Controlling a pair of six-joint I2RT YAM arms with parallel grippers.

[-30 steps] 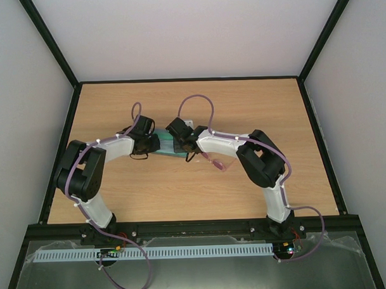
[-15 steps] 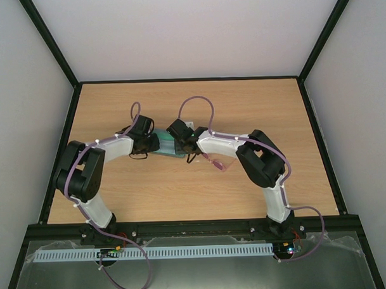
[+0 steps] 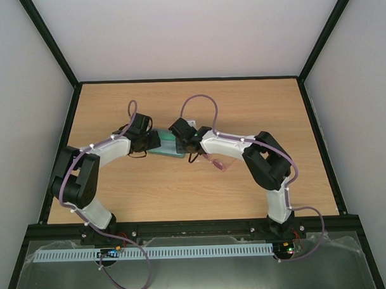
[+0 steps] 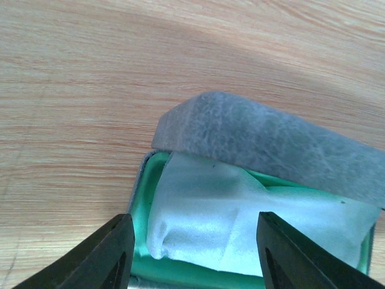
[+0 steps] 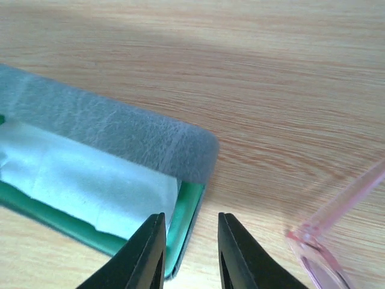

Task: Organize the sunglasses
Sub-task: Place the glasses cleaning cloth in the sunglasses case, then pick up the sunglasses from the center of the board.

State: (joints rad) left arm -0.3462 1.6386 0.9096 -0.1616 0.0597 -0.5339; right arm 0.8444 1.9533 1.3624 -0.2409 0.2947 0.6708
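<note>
The pink sunglasses [image 3: 217, 162] lie on the wooden table just right of the blue-grey case [image 3: 168, 147], under the right forearm. Only their pink corner and temple [image 5: 302, 233] show in the right wrist view. The case stands part open: a grey lid [image 4: 271, 138] is raised over green lining, and a light blue cloth [image 4: 210, 223] lies inside. My left gripper [image 4: 192, 256] hovers open over the case's left end, with the cloth between its fingers but not touched. My right gripper [image 5: 191, 253] is open by a narrow gap over the case's right end [image 5: 191, 205], holding nothing.
The wooden table [image 3: 261, 110] is framed by black rails and white walls. Both arms bend inward and meet at the case in the middle, with purple cables looping above their wrists.
Both grippers have gone from shut to open, the left wider than the right. The left arm's elbow has shifted slightly outward. The case and the sunglasses have stayed in place.
</note>
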